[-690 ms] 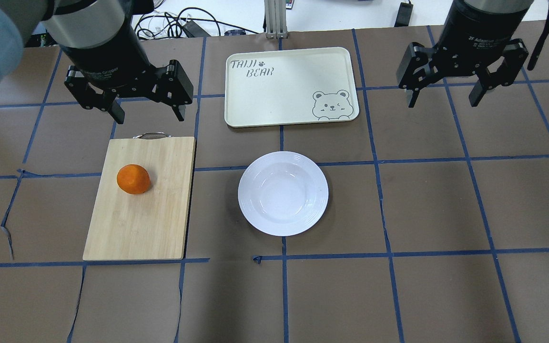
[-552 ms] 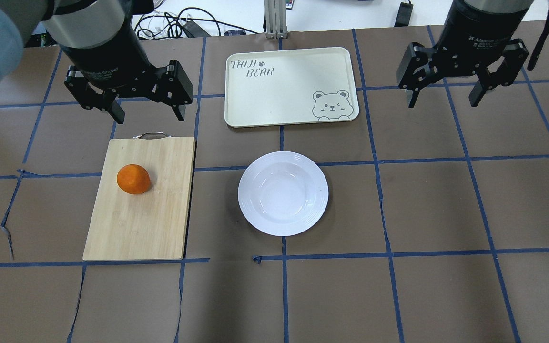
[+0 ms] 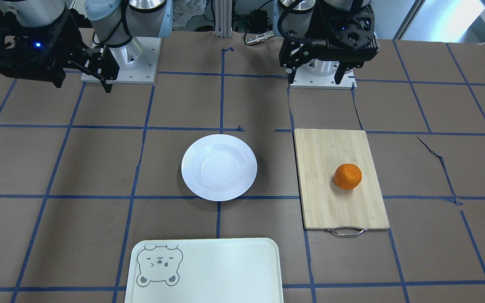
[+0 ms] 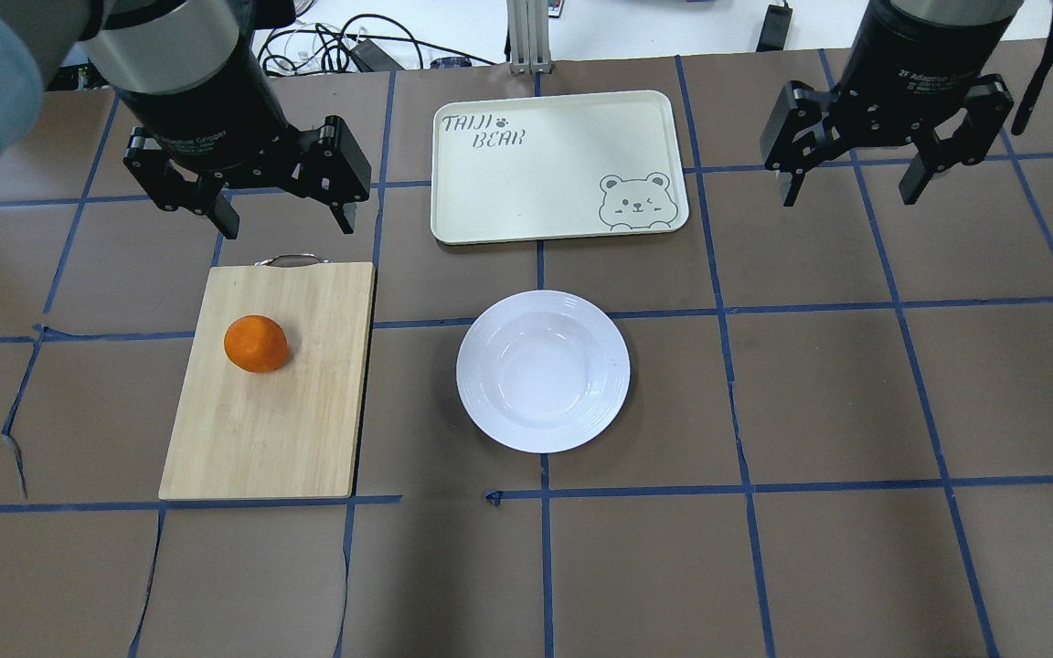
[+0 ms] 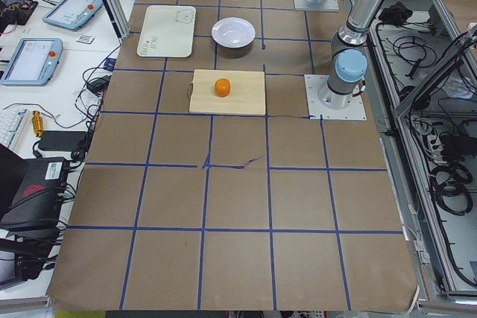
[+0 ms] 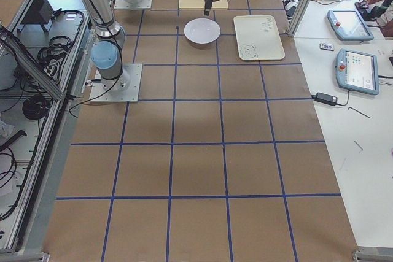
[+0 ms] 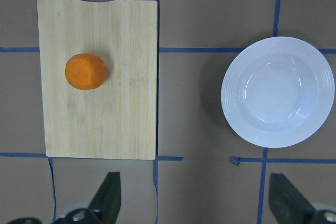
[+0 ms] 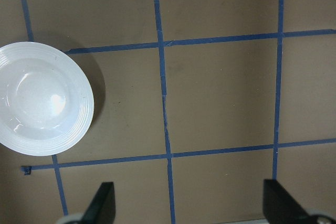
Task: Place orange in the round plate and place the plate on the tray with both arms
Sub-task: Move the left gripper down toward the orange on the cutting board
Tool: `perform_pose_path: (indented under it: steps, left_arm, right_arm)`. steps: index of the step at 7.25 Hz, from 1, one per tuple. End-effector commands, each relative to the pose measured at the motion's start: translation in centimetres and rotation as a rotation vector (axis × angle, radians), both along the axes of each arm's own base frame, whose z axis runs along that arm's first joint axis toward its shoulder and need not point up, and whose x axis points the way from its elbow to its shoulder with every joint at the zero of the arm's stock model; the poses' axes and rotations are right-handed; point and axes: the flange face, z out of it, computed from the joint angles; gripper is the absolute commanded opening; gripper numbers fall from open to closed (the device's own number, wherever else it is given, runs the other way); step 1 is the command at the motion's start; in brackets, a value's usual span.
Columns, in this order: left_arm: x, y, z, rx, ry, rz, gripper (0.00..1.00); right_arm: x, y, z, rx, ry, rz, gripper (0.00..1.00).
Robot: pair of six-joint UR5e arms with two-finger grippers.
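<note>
The orange [image 4: 256,344] [image 3: 347,176] [image 7: 86,71] lies on a bamboo cutting board. The white round plate [image 4: 542,370] [image 3: 219,167] [image 8: 39,106] sits empty mid-table, to the right of the board in the overhead view. Beyond the plate lies the cream tray [image 4: 545,174] [image 3: 221,269] with a bear outline, nothing on it. My left gripper [image 4: 287,223] [image 3: 316,79] hangs open, high up, over the board's handle end in the overhead view. My right gripper [image 4: 850,196] [image 3: 83,84] is open too, high up, right of the tray. Neither holds anything.
The cutting board [image 4: 271,379] has a metal handle [image 4: 289,260] on its far edge. Blue tape lines cross the brown table cover. Cables [image 4: 344,46] lie past the far edge. Both arm base plates [image 3: 120,59] stand at the robot's side.
</note>
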Motion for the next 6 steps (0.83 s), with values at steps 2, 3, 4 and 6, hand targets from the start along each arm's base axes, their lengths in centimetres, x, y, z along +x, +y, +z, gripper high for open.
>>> perform_pose_path:
  steps: [2, 3, 4, 6]
  left_arm:
    - [0.0, -0.1, -0.1, 0.005, 0.006, 0.002, 1.00]
    - [0.0, 0.1, -1.0, 0.015, 0.004, 0.002, 1.00]
    - [0.0, 0.1, -1.2, 0.018, 0.004, -0.010, 1.00]
    - [0.3, 0.1, -1.1, 0.015, 0.006, -0.012, 1.00]
  right_arm:
    - [0.0, 0.0, 0.0, 0.000, -0.001, 0.000, 1.00]
    - [0.0, 0.0, 0.0, 0.000, 0.001, 0.000, 1.00]
    - [0.0, 0.0, 0.0, 0.000, -0.001, 0.000, 1.00]
    - [0.0, 0.0, 0.0, 0.000, 0.001, 0.000, 1.00]
